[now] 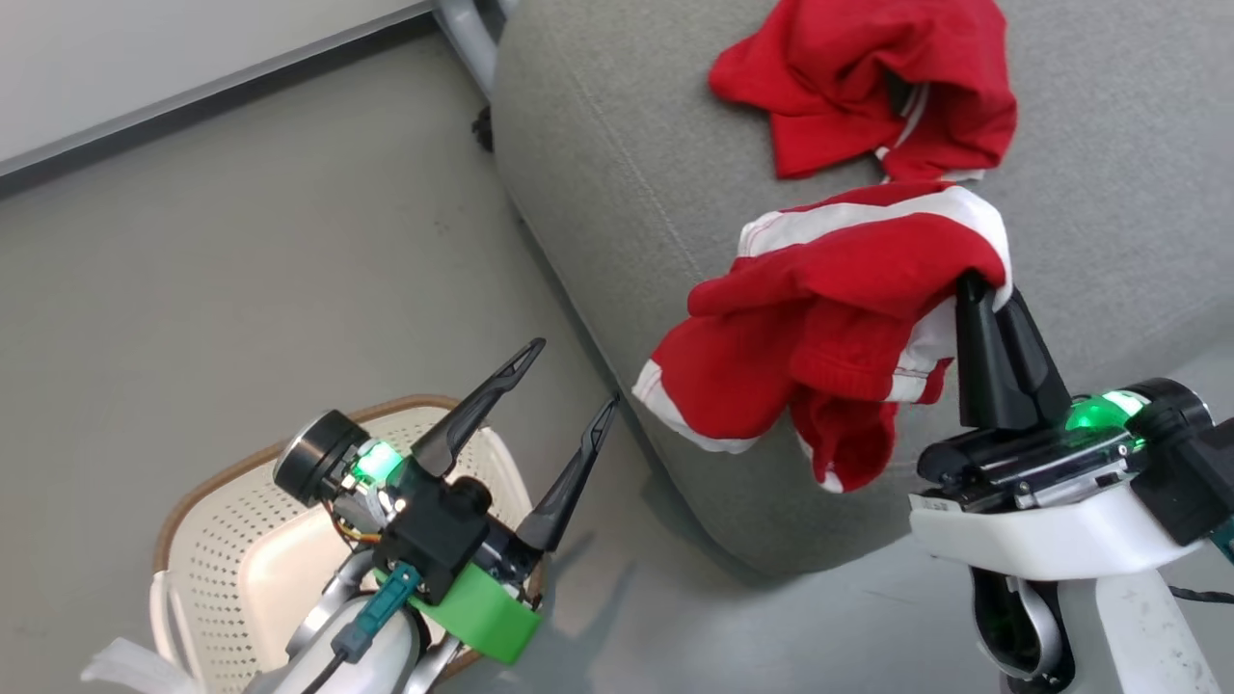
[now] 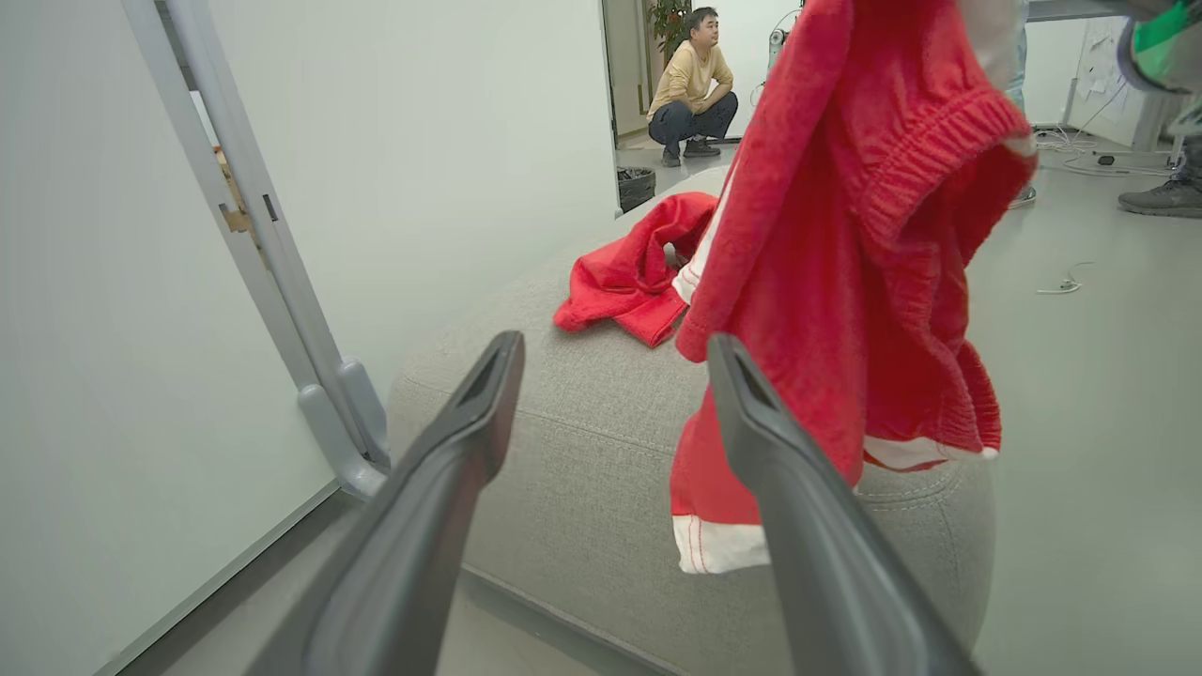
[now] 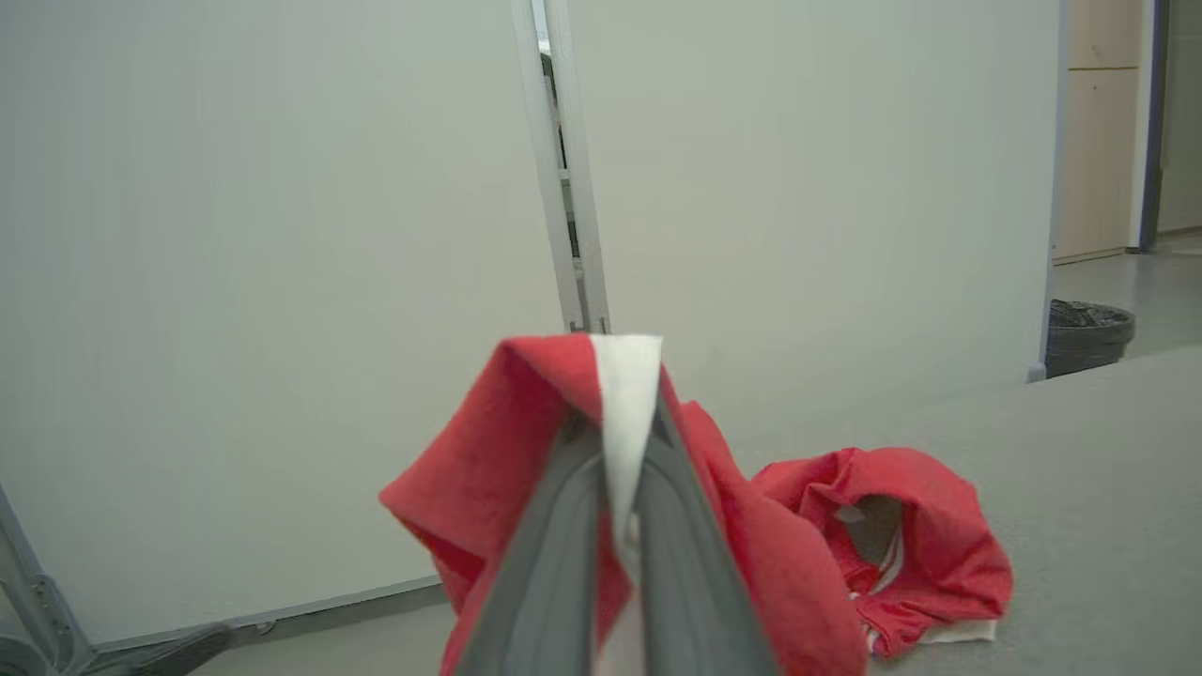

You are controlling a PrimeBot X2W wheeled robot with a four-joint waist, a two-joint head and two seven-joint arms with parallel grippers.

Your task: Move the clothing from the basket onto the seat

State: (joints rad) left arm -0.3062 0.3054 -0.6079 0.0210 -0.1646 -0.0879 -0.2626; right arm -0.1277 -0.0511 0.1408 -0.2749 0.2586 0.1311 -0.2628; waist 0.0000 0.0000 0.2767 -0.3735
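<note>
The grey seat (image 1: 627, 193) takes up most of the head view, its rounded near corner hanging over the floor. The cream basket (image 1: 217, 525) stands on the floor by that corner, under the left arm. What can be seen of its inside is plain plastic, and the arm hides the rest. One crumpled red garment (image 1: 868, 87) with white trim lies on the seat top, towards its far edge. A pair of red shorts (image 1: 829, 318), with a white stripe and an elastic waistband, dangles over the seat's near edge, the hem lower than the top surface. I cannot tell whether it touches the cushion. The right gripper (image 1: 974, 289) has its fingers pinched tight on the shorts' white stripe. The left gripper (image 1: 574, 374) hovers above the basket with its fingers spread wide and nothing between them.

This looks like the carry of a second piece. The next move calls for bringing the shorts further in over the seat top and lowering them before letting go, or they may slide off the rounded edge
</note>
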